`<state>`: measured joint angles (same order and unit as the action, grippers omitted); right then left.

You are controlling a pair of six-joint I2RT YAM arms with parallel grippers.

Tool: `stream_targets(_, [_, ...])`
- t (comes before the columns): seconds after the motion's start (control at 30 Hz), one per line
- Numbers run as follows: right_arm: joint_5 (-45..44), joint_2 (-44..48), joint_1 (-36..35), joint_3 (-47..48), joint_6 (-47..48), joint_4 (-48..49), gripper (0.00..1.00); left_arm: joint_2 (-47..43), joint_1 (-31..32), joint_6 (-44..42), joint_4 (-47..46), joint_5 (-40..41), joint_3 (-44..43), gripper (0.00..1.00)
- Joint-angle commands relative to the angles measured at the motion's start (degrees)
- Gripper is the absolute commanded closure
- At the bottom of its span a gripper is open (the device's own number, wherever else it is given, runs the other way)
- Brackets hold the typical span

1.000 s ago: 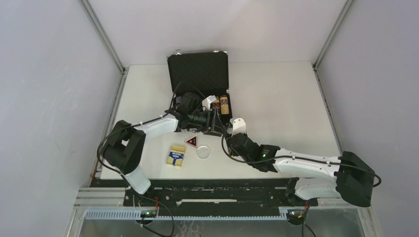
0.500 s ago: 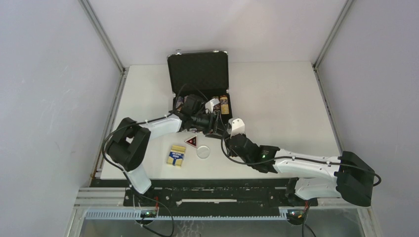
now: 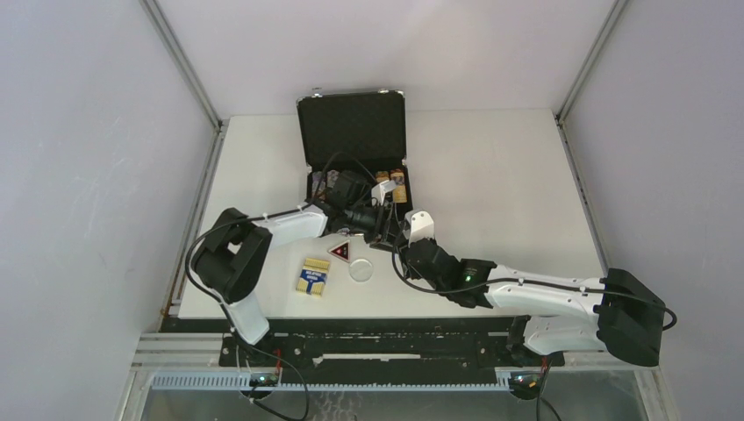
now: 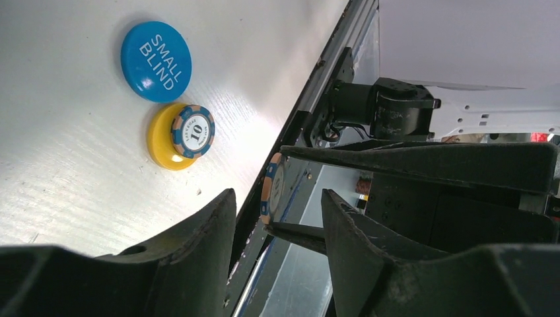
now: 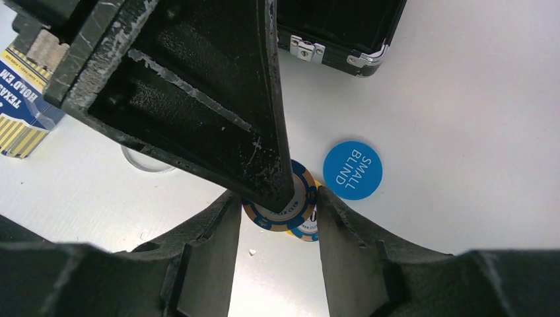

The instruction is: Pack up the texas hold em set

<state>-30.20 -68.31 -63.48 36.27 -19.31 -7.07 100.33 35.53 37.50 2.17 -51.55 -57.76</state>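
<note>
The black silver-edged briefcase stands open at the back, with poker chips in its base. My right gripper is shut on an orange-blue poker chip above the table. My left gripper is open and straddles that chip, one finger on each side, not touching. Below lie a blue "SMALL BLIND" disc and a yellow disc with a "10" chip on it. The card box, the triangular token and a white disc lie on the table.
The briefcase's front corner is just behind both grippers. The card box and the white disc lie to the left of them. The table's near edge and rail run close by.
My left gripper has moved slightly toward the front and now meets the right gripper. The right arm has hardly moved.
</note>
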Motion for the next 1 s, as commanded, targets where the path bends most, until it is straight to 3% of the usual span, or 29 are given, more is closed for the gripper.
stream_targets(0.0, [-1.6,1.4,-0.5,2.0,1.4,1.3,0.47,0.2,0.2,-1.3,-1.6,-2.6,-1.9,0.47])
stream_targets(0.17, [-1.9,1.3,-0.5,2.0,1.4,1.3,0.47,0.9,0.3,-1.8,-1.6,-3.0,-1.8,0.53])
stream_targets(0.8, [-1.9,1.7,-0.7,2.0,1.3,1.0,0.47,1.5,1.3,-2.2,-1.6,-4.3,-2.6,0.57])
stream_targets(0.9, [-1.6,1.6,-0.7,2.0,1.2,1.2,0.47,1.4,1.8,-2.5,-1.6,-4.7,-2.8,0.69])
stream_targets(0.97, [-1.6,1.5,-0.8,2.0,1.2,1.3,0.47,1.4,2.1,-2.7,-1.6,-4.8,-2.9,0.89])
